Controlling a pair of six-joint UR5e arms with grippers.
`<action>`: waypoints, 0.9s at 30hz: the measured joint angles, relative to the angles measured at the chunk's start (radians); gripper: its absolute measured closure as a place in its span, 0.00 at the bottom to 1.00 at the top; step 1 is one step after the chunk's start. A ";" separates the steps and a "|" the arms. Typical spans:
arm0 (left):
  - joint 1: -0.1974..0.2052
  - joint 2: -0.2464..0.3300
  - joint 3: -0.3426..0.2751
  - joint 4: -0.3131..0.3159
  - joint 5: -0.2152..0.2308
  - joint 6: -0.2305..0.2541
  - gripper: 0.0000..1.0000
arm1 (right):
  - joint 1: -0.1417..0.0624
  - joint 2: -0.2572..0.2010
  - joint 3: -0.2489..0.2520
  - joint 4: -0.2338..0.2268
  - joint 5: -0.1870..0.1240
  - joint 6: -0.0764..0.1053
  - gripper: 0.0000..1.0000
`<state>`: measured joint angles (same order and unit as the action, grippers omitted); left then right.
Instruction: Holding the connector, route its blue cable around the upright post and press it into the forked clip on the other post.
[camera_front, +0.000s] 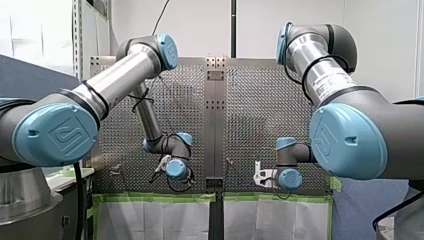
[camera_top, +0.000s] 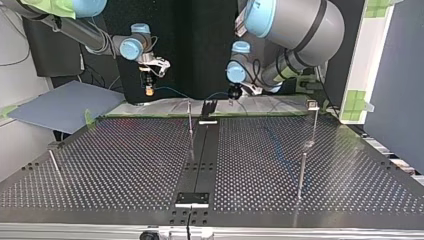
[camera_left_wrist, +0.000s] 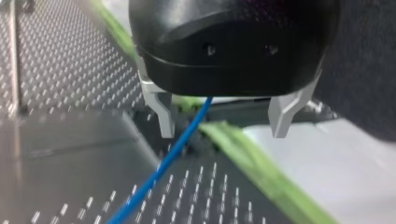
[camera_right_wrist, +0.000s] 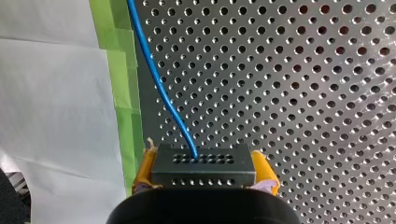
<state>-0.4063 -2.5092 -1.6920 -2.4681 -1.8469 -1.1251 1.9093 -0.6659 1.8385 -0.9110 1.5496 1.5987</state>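
Right gripper (camera_right_wrist: 204, 163): clamped on connector (camera_right_wrist: 204, 173). The blue cable (camera_right_wrist: 159, 88) leaves the connector toward 11 o'clock, over the table (camera_right_wrist: 303, 93). Left gripper (camera_left_wrist: 224, 121): spread wide, with the cable running through the gap toward 7 o'clock.

- The perforated table (camera_top: 125, 165) is dark metal, with a smooth strip (camera_top: 202, 155) down its middle.
- A thin post (camera_top: 190, 122) stands upright just beside the strip.
- At the top view's right stand a far post (camera_top: 313, 122) (small head on top) and a near post (camera_top: 302, 175).
- Green tape (camera_right_wrist: 122, 84) lines one edge.
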 joint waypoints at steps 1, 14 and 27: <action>-0.005 -0.007 0.003 0.000 0.006 -0.005 0.01 | 0.000 0.000 0.000 0.000 0.000 0.000 1.00; -0.079 -0.033 0.046 0.013 0.075 -0.103 0.01 | 0.001 0.000 0.000 0.006 0.001 -0.001 1.00; -0.140 -0.033 0.051 0.068 0.110 -0.210 0.01 | 0.007 0.000 0.000 0.004 0.000 -0.005 1.00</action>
<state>-0.5463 -2.5424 -1.6411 -2.4004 -1.7368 -1.3353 1.9167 -0.6660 1.8386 -0.9066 1.5491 1.5937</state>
